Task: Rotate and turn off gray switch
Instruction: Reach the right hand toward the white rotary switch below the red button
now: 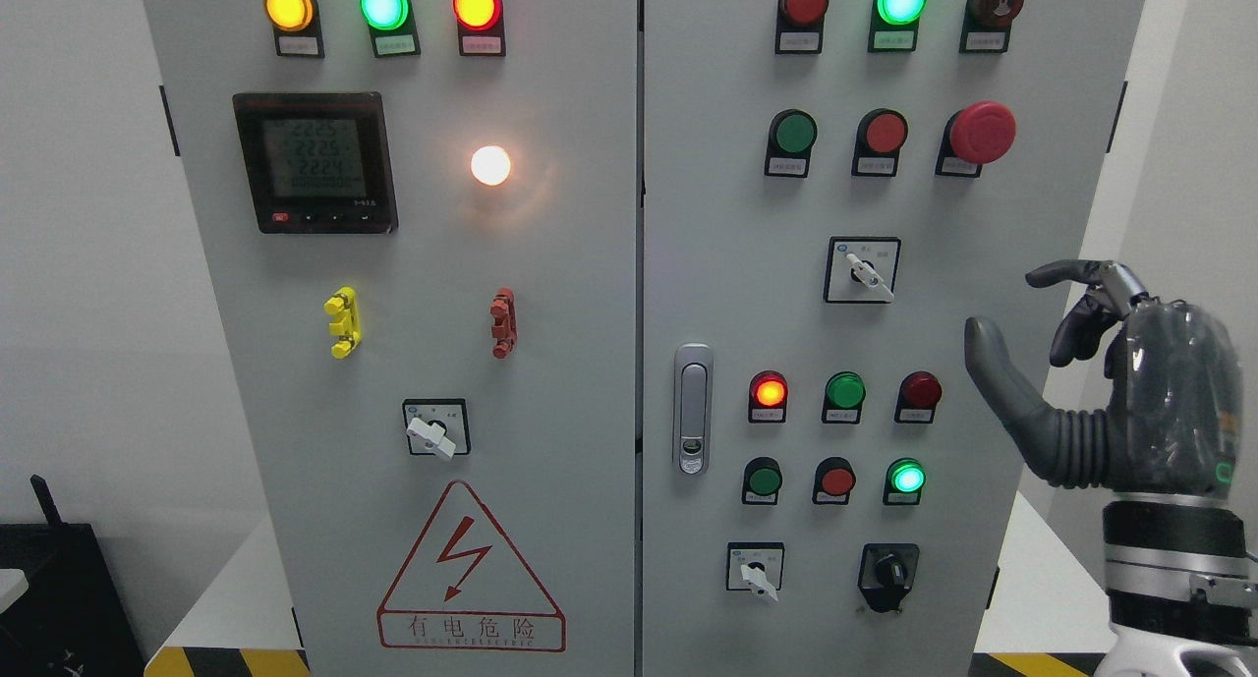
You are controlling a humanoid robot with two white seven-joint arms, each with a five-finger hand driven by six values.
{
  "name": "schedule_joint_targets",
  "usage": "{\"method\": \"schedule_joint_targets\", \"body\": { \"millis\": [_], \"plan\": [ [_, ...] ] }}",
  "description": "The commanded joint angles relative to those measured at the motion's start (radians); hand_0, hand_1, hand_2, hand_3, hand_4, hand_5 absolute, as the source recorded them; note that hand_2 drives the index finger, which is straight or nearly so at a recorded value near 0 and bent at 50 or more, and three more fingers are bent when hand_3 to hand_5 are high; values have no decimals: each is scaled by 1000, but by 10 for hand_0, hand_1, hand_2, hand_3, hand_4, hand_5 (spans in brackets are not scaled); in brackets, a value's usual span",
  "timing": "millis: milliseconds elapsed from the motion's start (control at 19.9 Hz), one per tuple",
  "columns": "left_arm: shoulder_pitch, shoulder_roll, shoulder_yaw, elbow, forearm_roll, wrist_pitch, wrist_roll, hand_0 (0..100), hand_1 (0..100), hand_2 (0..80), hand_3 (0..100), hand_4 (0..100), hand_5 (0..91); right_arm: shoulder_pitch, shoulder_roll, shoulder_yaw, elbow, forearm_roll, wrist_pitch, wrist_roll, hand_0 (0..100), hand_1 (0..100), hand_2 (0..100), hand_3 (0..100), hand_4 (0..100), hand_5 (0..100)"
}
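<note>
1. We face a gray two-door control cabinet that fills most of the head view.
2. We see the right hand raised at the right edge, just beside the right door's outer edge, its arm entering from the lower right.
3. Its fingers are spread and lightly curled, the thumb extended to the left; they hold nothing and touch no control.
4. We see three rotary switches with white-gray knobs on square plates:
   - the upper switch on the right door, left of the hand and nearest to it;
   - the lower switch near the bottom of the right door;
   - the left-door switch, above the red warning triangle.
5. Each knob points down and to the right. We cannot tell which of the three the task refers to.
6. A black selector knob sits just right of the lower switch.
7. A red mushroom button is at the upper right of the right door.
8. A door handle is at the right door's left edge.
9. On the left door, a digital meter shows lit figures, and a white lamp glows to its right.
10. The left arm does not appear.
</note>
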Motion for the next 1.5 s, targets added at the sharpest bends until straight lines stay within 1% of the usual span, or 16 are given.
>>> {"method": "schedule_joint_targets", "body": {
  "millis": [0, 100, 251, 401, 501, 602, 802, 902, 1103, 1303, 1454],
  "plan": [
    [-9, 1, 8, -25, 20, -1, -1, 120, 389, 0, 0, 0, 0, -14, 35, 69, 50, -3, 52, 2, 117, 361, 456, 961, 973, 1000],
    [-9, 0, 8, -25, 20, -1, -1, 120, 389, 0, 0, 0, 0, -16, 44, 75, 52, -24, 65, 10, 107, 376, 465, 968, 979, 1000],
    [-9, 0, 8, -25, 20, -1, 1, 120, 389, 0, 0, 0, 0, -16, 47, 84, 55, -29, 67, 10, 97, 392, 474, 974, 980, 1000],
    [-9, 1, 8, -25, 20, -1, -1, 120, 389, 0, 0, 0, 0, -17, 47, 104, 56, -30, 107, 10, 91, 397, 476, 977, 981, 1000],
    [-9, 0, 8, -25, 20, -1, -1, 120, 389, 0, 0, 0, 0, -36, 49, 110, 70, -30, 121, 8, 86, 398, 479, 978, 983, 1000],
    [-9, 0, 8, -25, 20, -1, -1, 120, 389, 0, 0, 0, 0, -59, 61, 110, 92, -30, 131, 8, 87, 394, 482, 978, 984, 1000],
    [-9, 0, 8, -25, 20, -1, -1, 120, 389, 0, 0, 0, 0, -102, 63, 110, 115, -30, 164, 8, 87, 395, 496, 982, 988, 1000],
    [-9, 0, 8, -25, 20, -1, -1, 120, 389, 0, 0, 0, 0, -108, 63, 116, 116, -30, 171, 8, 88, 404, 506, 985, 990, 1000],
    [-9, 0, 8, -25, 20, -1, -1, 120, 389, 0, 0, 0, 0, -126, 63, 120, 125, -30, 202, 8, 53, 458, 516, 986, 991, 1000],
    [-9, 1, 8, -25, 20, -1, -1, 120, 389, 0, 0, 0, 0, -142, 61, 123, 139, -30, 227, 8, 37, 467, 520, 985, 992, 1000],
    [-9, 0, 8, -25, 20, -1, -1, 120, 389, 0, 0, 0, 0, -145, 63, 124, 141, -30, 227, 8, 31, 461, 533, 985, 994, 1000]
  ]
}}
